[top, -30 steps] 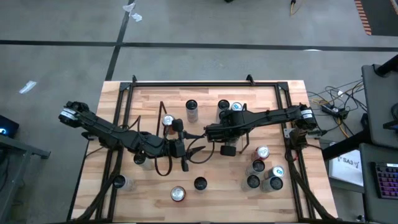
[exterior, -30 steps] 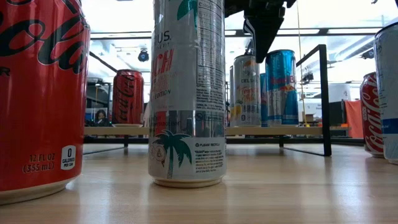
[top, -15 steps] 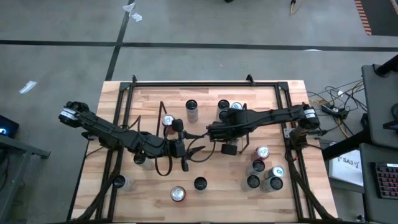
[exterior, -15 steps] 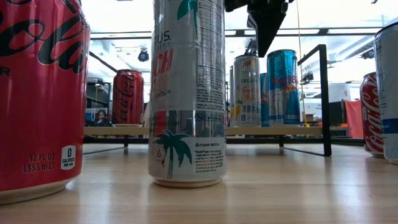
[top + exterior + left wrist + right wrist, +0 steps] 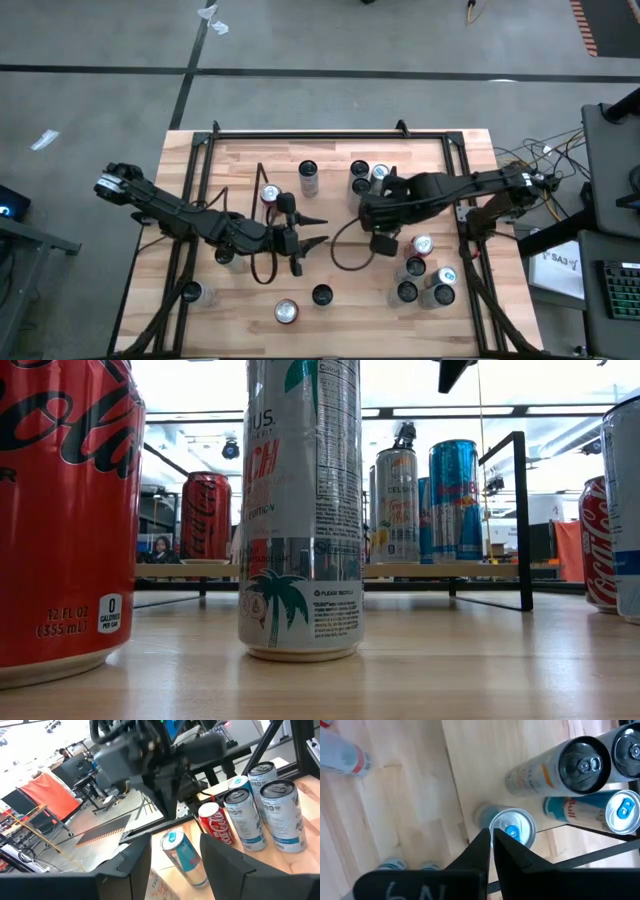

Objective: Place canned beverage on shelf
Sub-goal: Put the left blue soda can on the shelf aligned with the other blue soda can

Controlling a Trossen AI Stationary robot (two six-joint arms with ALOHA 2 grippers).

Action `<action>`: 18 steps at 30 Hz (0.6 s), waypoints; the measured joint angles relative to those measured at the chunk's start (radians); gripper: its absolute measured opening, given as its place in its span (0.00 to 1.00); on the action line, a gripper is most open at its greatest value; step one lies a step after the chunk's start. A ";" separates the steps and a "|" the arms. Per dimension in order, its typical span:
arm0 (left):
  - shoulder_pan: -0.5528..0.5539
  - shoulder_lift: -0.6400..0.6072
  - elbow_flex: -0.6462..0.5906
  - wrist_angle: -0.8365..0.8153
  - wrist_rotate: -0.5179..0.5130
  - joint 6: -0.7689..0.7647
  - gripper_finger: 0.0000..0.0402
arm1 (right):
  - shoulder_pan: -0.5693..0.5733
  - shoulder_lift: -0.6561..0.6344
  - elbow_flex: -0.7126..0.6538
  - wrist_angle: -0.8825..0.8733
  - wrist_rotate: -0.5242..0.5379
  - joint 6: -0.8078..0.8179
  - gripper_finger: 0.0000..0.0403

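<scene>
The shelf (image 5: 430,571) stands at the table's far middle, with a black wire end frame (image 5: 522,520). On its wood base stand a red cola can (image 5: 205,515), a silver can (image 5: 397,505) and a blue can (image 5: 453,500). My right gripper (image 5: 492,842) is shut with nothing in it. It hangs pointing down, well above a blue-topped can (image 5: 512,831), and shows in the high view as my right gripper (image 5: 367,212). Only its tip (image 5: 450,372) reaches into the low view. My left gripper (image 5: 322,230) waits level at mid-table, open, with nothing between its fingers.
Loose cans stand near the table's front: a red cola can (image 5: 60,520), a tall white palm-tree can (image 5: 300,510), and a group at the near right (image 5: 425,280). A dark cable loop (image 5: 262,262) lies below the left arm. Black tubular frames run along the table's sides.
My right gripper has risen. It has stayed shut. In the low view it has climbed almost out of the top of the picture.
</scene>
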 joint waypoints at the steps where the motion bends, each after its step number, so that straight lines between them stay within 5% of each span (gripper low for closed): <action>1: 0.000 0.000 0.000 -0.004 -0.001 0.000 0.38 | 0.007 -0.001 0.000 0.000 0.000 0.004 0.03; 18: 0.000 0.000 0.000 -0.036 -0.078 0.008 0.38 | 0.033 0.001 -0.176 0.070 -0.053 0.037 0.03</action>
